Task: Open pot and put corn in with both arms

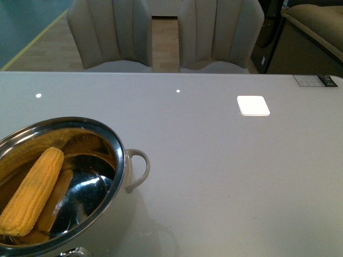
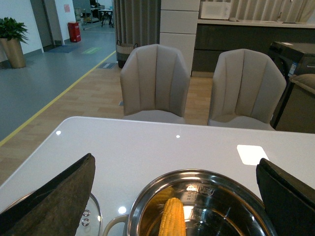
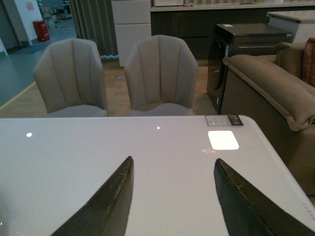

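two beige chairs (image 1: 161,35) face a glossy white table (image 1: 225,160) on wood flooring, a sofa (image 3: 275,88) alongside.

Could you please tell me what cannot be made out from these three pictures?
- Glass lid: left wrist view, hidden by the left end effector finger and cut by the frame edge.
- Pot: front view, its near side is cut off.
- Corn: left wrist view, lower end cut off.
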Robot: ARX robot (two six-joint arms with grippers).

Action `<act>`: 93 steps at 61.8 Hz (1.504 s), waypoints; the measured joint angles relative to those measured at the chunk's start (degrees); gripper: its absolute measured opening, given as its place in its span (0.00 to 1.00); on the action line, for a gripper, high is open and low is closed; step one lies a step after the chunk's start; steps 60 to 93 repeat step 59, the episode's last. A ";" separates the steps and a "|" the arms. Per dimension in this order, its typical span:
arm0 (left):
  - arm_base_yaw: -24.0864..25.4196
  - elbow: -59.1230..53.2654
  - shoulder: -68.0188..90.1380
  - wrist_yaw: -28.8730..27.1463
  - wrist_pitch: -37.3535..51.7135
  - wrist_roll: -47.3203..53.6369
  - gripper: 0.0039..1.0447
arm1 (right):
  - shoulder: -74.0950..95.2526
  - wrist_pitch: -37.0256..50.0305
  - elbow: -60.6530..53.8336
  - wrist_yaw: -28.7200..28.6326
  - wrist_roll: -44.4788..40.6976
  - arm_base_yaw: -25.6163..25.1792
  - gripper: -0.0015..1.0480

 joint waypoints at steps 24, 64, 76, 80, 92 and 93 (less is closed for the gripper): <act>0.00 0.00 0.02 0.00 0.00 -0.02 0.93 | 0.00 0.00 0.00 0.00 0.00 0.00 0.91; 0.00 0.00 0.00 0.00 0.00 0.00 0.93 | 0.00 0.00 0.00 0.00 0.00 -0.02 0.91; 0.00 0.00 0.00 0.00 0.00 0.00 0.93 | 0.00 0.00 0.00 0.00 0.00 -0.02 0.91; 0.00 0.00 0.00 0.00 0.00 0.00 0.93 | 0.00 0.00 0.00 0.00 0.00 -0.02 0.91; 0.00 0.00 0.00 0.00 0.00 0.00 0.93 | 0.00 0.00 0.00 0.00 0.00 -0.02 0.91; 0.00 0.00 0.00 0.00 0.00 0.00 0.93 | 0.00 0.00 0.00 0.00 0.00 -0.02 0.91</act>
